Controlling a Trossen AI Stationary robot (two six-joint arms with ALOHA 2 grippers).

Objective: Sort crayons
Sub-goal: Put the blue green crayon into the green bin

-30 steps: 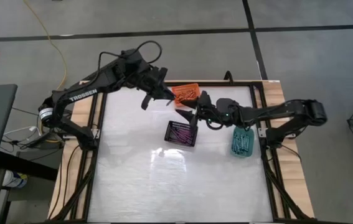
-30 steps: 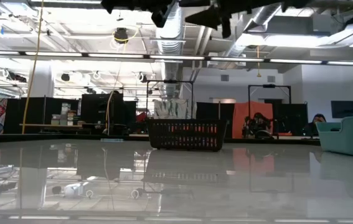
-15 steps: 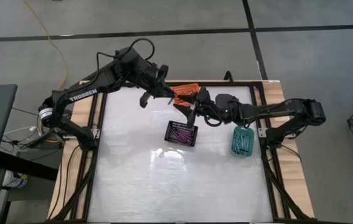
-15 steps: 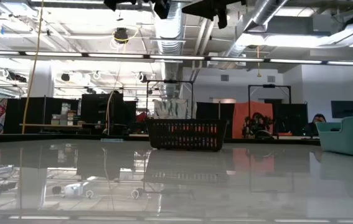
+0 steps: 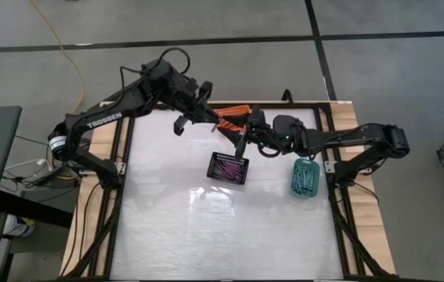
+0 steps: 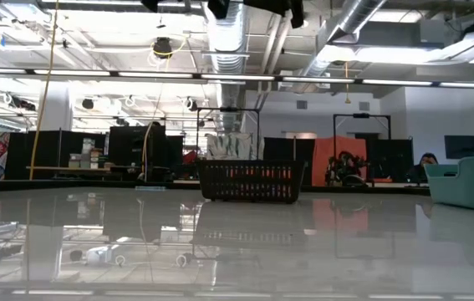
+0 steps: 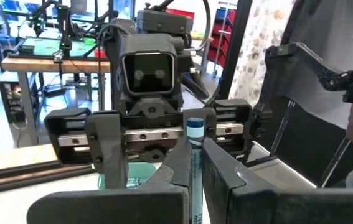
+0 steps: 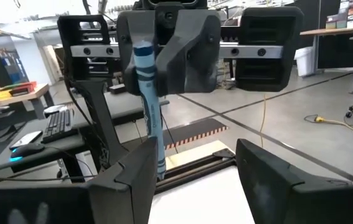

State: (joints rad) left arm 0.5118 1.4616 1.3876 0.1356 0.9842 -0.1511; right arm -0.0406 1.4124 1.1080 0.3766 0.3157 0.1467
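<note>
Crayon (image 7: 195,163) clamped in L jaws, R jaws apart just beside

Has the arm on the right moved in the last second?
Yes. The right gripper has risen a little, facing the left gripper and its blue crayon.

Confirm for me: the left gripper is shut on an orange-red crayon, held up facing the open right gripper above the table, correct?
Not quite. The thin wax crayon is blue, not orange-red; both wrist views show it. The rest holds: the left gripper is shut on it, facing the open right gripper above the table.
</note>
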